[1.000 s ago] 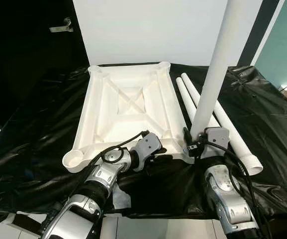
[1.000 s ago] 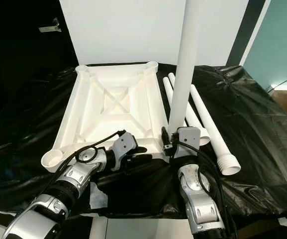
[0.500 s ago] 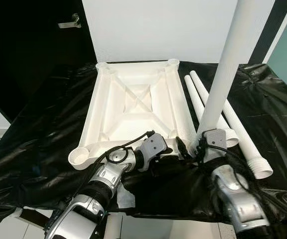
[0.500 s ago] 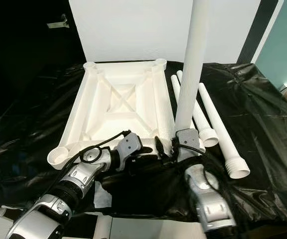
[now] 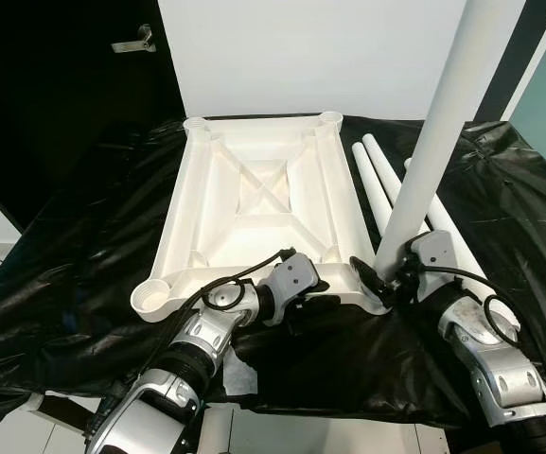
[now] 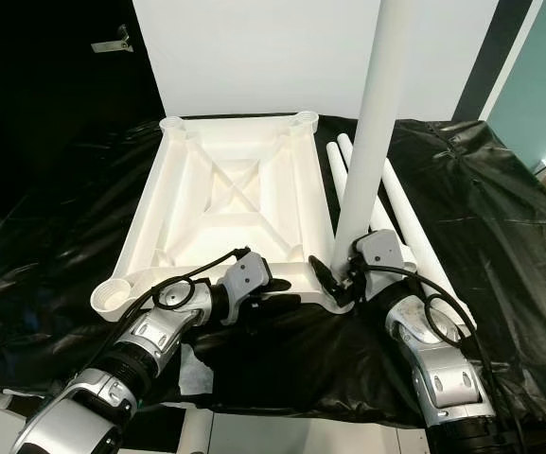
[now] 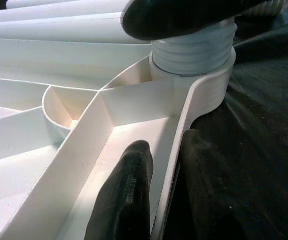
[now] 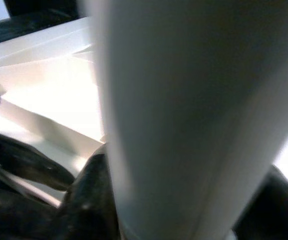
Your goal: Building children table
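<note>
Head views: white tabletop (image 5: 254,203) inverted on black sheet (image 5: 83,246); upright leg (image 5: 424,161) in its 5 o'clock corner socket, right gripper (image 5: 386,281) clamped at the base, forearm angled from 5 o'clock. Left wrist: left gripper (image 7: 156,192) pinching the near rim. Right wrist: fingers (image 8: 91,200) flanking the leg.

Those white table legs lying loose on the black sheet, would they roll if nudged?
Probably. The loose legs are smooth round tubes lying flat, so a sideways nudge should roll them, though the crinkled black sheet may slow them. They look stiff and likely light.
</note>
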`<state>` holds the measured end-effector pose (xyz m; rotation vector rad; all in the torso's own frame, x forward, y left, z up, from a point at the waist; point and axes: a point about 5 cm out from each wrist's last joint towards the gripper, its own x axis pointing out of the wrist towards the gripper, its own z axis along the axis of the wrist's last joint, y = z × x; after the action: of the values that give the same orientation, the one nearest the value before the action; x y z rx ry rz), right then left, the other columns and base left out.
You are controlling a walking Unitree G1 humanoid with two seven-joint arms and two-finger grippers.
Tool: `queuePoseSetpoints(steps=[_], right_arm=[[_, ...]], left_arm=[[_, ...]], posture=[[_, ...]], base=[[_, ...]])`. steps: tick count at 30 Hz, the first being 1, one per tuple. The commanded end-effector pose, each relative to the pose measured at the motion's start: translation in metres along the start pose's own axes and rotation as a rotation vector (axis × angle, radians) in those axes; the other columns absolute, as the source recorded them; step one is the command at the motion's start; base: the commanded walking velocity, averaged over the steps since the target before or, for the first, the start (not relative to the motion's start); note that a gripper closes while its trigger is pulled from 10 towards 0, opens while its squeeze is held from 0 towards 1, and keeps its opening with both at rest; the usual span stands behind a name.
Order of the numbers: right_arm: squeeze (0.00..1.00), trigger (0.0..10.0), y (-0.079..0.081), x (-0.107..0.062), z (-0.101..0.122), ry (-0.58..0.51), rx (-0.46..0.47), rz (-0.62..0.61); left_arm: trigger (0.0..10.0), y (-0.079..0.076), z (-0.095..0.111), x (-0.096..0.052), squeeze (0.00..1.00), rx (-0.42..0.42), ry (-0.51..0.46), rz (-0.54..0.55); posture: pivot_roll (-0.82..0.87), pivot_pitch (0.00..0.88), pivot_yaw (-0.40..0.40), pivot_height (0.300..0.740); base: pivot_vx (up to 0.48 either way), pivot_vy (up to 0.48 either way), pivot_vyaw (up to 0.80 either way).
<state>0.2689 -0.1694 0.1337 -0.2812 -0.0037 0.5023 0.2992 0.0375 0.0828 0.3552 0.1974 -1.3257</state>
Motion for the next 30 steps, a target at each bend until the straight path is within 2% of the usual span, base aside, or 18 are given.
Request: queuePoseSetpoints(steps=[1,7,10,12,15,16,17,19,20,24,28,29,30], right_arm=[[0.0,0.0,0.007,-0.001,-0.006,0.037,0.005,0.042],[0.0,0.0,0.01,-0.003,-0.008,0.051,0.025,0.08],[0.0,0.0,0.008,0.0,-0.008,0.059,0.071,0.063],[0.0,0.0,0.008,0.002,-0.006,0.043,0.096,0.023],[0.0,0.0,0.006,0.004,-0.005,-0.024,0.083,-0.315],[0.0,0.0,0.006,0.004,-0.005,-0.024,0.083,-0.315],[0.0,0.0,0.01,0.001,-0.006,-0.028,0.07,-0.386],[0.0,0.0,0.01,0.001,-0.006,-0.028,0.07,-0.386],[0.0,0.0,0.018,-0.002,-0.008,-0.025,0.078,-0.426],[0.0,0.0,0.027,-0.001,-0.012,-0.015,0.118,-0.498],[0.0,0.0,0.026,0.0,-0.012,-0.015,0.123,-0.506],[0.0,10.0,0.026,0.002,-0.01,-0.022,0.113,-0.498],[0.0,10.0,0.026,0.002,-0.01,-0.022,0.113,-0.498]], left_arm=[[10.0,-0.028,-0.036,0.003,0.0,-0.095,0.144,-0.144],[10.0,-0.028,-0.037,0.002,0.0,-0.096,0.144,-0.144],[10.0,-0.028,-0.038,0.001,0.0,-0.1,0.147,-0.143],[10.0,-0.029,-0.038,0.001,0.0,-0.102,0.147,-0.144],[10.0,-0.03,-0.037,0.003,0.0,-0.102,0.144,-0.146],[10.0,-0.03,-0.037,0.003,0.0,-0.102,0.144,-0.146],[10.0,-0.029,-0.036,0.004,0.0,-0.1,0.142,-0.144],[10.0,-0.029,-0.036,0.004,0.0,-0.1,0.142,-0.144],[10.0,-0.029,-0.035,0.004,0.0,-0.101,0.137,-0.141],[10.0,-0.027,-0.037,0.0,0.0,-0.105,0.142,-0.134],[10.0,-0.028,-0.038,-0.001,0.0,-0.106,0.145,-0.133],[10.0,-0.028,-0.039,-0.002,0.0,-0.107,0.147,-0.133],[10.0,-0.028,-0.039,-0.002,0.0,-0.107,0.147,-0.133]], posture=[[-0.08,0.0,-0.001,0.74],[-0.08,0.006,0.002,0.74],[-0.08,0.008,0.006,0.74],[-0.08,0.006,0.008,0.74],[-0.07,0.007,0.002,0.74],[-0.07,0.007,0.002,0.74],[-0.06,0.007,0.001,0.74],[-0.06,0.007,0.001,0.74],[-0.06,0.007,0.003,0.74],[-0.05,0.007,0.004,0.74],[-0.05,0.007,0.004,0.74],[-0.05,0.007,0.004,0.74],[-0.05,0.007,0.004,0.74]], base=[[0.0,0.0,0.0],[0.0,0.0,0.0],[0.0,0.0,0.0],[0.0,0.0,0.0],[0.0,0.0,0.0],[0.0,0.0,0.0],[0.0,0.0,0.0],[0.0,0.0,0.0],[0.0,0.0,0.0],[0.0,0.0,0.0],[0.0,0.0,0.0],[0.0,0.0,0.0],[0.0,0.0,0.0]])
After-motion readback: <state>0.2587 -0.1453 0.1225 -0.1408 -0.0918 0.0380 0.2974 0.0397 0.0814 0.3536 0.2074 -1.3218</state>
